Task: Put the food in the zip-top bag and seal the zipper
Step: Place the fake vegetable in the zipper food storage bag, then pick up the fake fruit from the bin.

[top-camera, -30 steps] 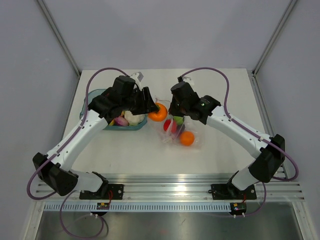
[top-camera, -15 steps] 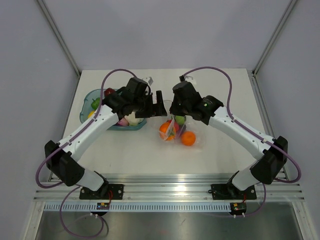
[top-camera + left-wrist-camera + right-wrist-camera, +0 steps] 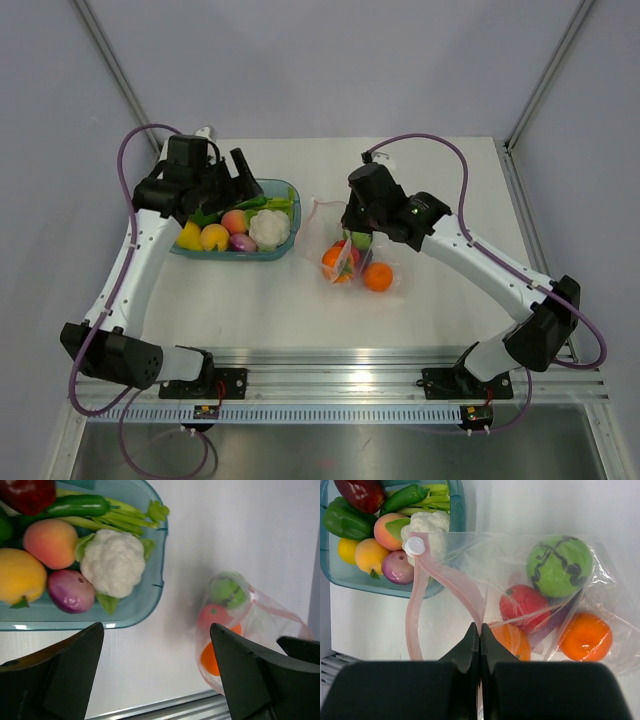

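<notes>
**Right gripper (image 3: 480, 630) pinching thin pink-red zipper strip (image 3: 451, 584); left gripper (image 3: 156, 630) spread wide**

The right gripper is pressing its fingers together on the zipper strip of the clear crinkly plastic zip-top bag (image 3: 485, 550). At its two o'clock, a green ball (image 3: 559, 566), a red piece (image 3: 524, 602) and orange balls (image 3: 585, 636) are lying inside the bag. The left gripper is hovering empty over the teal plastic tray (image 3: 159, 565), with the white toy cauliflower (image 3: 113, 562) sitting at its eleven o'clock.

This is a robotics lab test cell. A bare white table (image 3: 300, 300) is boxed in by plain grey wall panels (image 3: 330, 70) on metal frame posts (image 3: 115, 72). The left arm (image 3: 135, 255) and right arm (image 3: 480, 263) are bolted to an aluminium rail (image 3: 340, 385), with purple cables (image 3: 430, 138) looping free and toy food (image 3: 268, 228) for props.
</notes>
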Tool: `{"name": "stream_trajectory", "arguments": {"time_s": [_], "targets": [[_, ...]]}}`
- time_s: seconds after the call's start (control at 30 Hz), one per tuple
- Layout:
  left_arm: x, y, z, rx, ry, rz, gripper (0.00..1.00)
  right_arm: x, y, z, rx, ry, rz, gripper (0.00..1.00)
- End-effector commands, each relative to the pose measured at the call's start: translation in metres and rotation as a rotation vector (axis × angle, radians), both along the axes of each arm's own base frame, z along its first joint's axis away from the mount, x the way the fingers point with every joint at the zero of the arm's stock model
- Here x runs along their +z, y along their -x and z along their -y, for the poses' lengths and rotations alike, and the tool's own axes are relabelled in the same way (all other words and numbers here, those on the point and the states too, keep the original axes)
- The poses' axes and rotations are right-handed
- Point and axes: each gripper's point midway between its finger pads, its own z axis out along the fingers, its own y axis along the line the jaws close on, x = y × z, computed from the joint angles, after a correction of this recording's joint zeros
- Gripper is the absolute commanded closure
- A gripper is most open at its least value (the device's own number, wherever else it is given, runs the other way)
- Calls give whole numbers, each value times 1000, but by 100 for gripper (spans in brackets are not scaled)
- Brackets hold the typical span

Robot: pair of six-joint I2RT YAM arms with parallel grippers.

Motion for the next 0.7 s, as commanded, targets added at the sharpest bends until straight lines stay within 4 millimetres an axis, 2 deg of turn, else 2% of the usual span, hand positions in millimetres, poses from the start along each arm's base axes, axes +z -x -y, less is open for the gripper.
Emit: {"name": "stream_trajectory", "arguments": {"time_s": [0.0,0.27,0.3,0.37,0.57,0.63,0.67], "targets": [[-16,-13,-29,44,-41,-34,9,22,0,10,-20,-24,59,100],[-59,-58,-92,240,-132,-98,7,25,1,10,-19,-28,62,100],[-57,-64,-97,259,-143,-89,6,24,1,10,-19,-26,60,100],[-66,-78,-116,333,-225,-87,4,26,1,10,-18,-27,63,100],[-73,-125,-131,365,-284,-56,11,24,0,8,-15,-26,61,100],[-64,-139,-132,366,-282,-22,11,23,-1,6,-13,-27,57,100],[-74,-147,-134,365,-279,-42,11,22,-2,6,-13,-24,56,100]]}}
